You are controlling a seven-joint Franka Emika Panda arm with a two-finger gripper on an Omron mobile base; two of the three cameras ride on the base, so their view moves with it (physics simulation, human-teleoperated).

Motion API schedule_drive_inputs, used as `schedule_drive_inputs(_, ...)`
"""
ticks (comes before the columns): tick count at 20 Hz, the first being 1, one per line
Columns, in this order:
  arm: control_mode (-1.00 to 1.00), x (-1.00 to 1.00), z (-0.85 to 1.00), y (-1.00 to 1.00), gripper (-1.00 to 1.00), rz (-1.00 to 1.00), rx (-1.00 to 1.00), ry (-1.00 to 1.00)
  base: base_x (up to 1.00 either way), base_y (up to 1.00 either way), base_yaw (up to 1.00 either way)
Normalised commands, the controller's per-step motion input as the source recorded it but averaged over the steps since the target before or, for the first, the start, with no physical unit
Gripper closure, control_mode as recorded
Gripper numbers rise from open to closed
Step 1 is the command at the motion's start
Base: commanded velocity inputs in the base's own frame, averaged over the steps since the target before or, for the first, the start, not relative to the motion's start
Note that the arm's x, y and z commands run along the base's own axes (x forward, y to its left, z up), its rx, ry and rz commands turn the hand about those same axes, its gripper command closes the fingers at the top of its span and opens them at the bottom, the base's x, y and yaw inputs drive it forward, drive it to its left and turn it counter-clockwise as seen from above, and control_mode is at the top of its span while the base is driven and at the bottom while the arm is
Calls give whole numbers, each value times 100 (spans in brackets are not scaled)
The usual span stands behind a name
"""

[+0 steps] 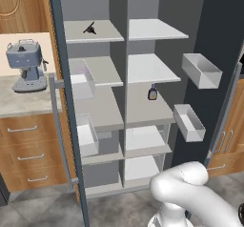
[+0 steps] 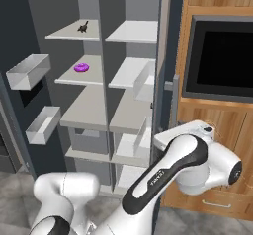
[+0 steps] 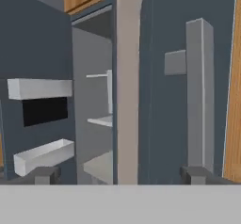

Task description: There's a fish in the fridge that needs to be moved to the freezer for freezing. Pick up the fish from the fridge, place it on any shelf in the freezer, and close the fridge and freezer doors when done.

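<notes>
With the fish (image 1: 89, 29) on the top left shelf, press the gripper (image 3: 121, 175), spread wide and empty, against the right door (image 3: 157, 119) beside its handle (image 3: 197, 91) in 1 steady sweep.

The fish (image 2: 83, 27) lies on the top left shelf. A purple lump (image 2: 81, 67) sits one shelf below. Both doors stand open.

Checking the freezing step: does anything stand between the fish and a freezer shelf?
Nothing visible does. The fish already lies on the top shelf of the left compartment, whose open door bears the black panel, so it is apparently the freezer.
</notes>
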Motion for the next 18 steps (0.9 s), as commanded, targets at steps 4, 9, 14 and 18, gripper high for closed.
schedule_drive_inputs(4, -100, 80, -36, -33, -100, 20, 6, 0, 0, 0, 0)
schedule_drive_inputs(9, -100, 52, -26, -56, -100, 23, 16, 0, 0, 0, 0)
schedule_drive_inputs(14, -100, 37, -18, -16, -100, 14, 10, 0, 0, 0, 0)
schedule_drive_inputs(18, -100, 7, -32, 28, -100, 3, 0, 0, 0, 0, 0)
